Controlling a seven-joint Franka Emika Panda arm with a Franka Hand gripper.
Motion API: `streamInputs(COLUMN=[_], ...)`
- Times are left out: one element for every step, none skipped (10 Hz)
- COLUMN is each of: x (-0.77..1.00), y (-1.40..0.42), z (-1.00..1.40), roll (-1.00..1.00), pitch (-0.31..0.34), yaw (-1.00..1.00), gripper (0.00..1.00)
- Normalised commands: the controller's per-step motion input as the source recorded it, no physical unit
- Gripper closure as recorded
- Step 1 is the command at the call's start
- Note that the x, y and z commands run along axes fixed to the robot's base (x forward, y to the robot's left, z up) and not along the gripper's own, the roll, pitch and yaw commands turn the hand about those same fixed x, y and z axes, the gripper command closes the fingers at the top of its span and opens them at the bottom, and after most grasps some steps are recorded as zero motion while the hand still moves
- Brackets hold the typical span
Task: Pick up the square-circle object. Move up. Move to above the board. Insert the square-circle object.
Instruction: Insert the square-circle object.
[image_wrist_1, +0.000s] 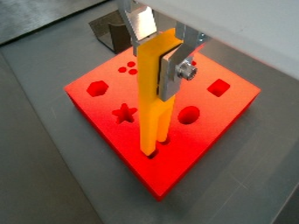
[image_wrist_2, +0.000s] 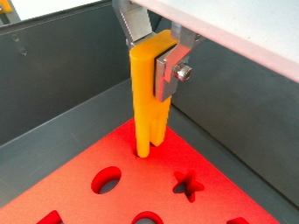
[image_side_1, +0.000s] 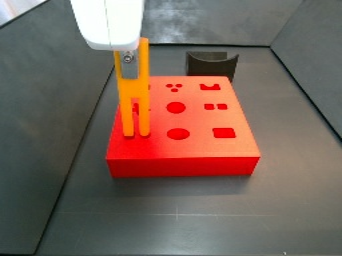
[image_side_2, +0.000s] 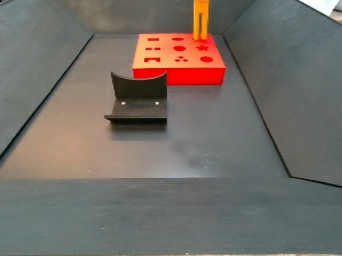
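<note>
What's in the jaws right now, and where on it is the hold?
The gripper over the board holds the square-circle object, jaws clamped on its top end.

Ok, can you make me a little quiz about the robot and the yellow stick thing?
1. True or false: the gripper is shut on the square-circle object.
2. What colour is the board? A) blue B) red C) green
3. Where do the peg's lower ends stand?

Key:
1. True, it clamps the upper part.
2. B
3. At the board's top, near one edge; the grey holder sits apart, empty.
</note>
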Motion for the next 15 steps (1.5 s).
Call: streamInputs(x=[-0.03,0.0,-0.02,0.0,0.0,0.0,0.0,-0.01,0.0,0.05,0.12,0.09,0.01,0.01,0.0], y=[-0.09,-0.11,-0.14,-0.07,-0.02,-0.03,-0.08,-0.12,-0.1,-0.13,-0.23,-0.26,-0.23,-0.19,-0.16], z=[-0.15,-0.15,-0.14,-0.15,-0.2,-0.3,-0.43,-0.44,-0.4,-0.45,-0.48,-0.49,-0.43,-0.43,-0.45], roll=[-0.01,-0.02,0.0,0.0,0.0,0.01,0.03,0.05,0.07,0.12,0.22,0.23,0.19,0.17,0.13], pitch=[-0.177,-0.213,-0.25,-0.167,-0.124,-0.076,-0.154,-0.149,-0.019,0.0,0.0,0.0,0.0,0.0,-0.013], yaw=[0.11,0.1,0.0,-0.12,-0.18,-0.13,0.0,0.0,0.0,0.01,0.05,0.08,0.1,0.11,0.07], gripper=[1.0,1.0,1.0,1.0,1.0,1.0,1.0,1.0,1.0,1.0,1.0,1.0,1.0,1.0,1.0])
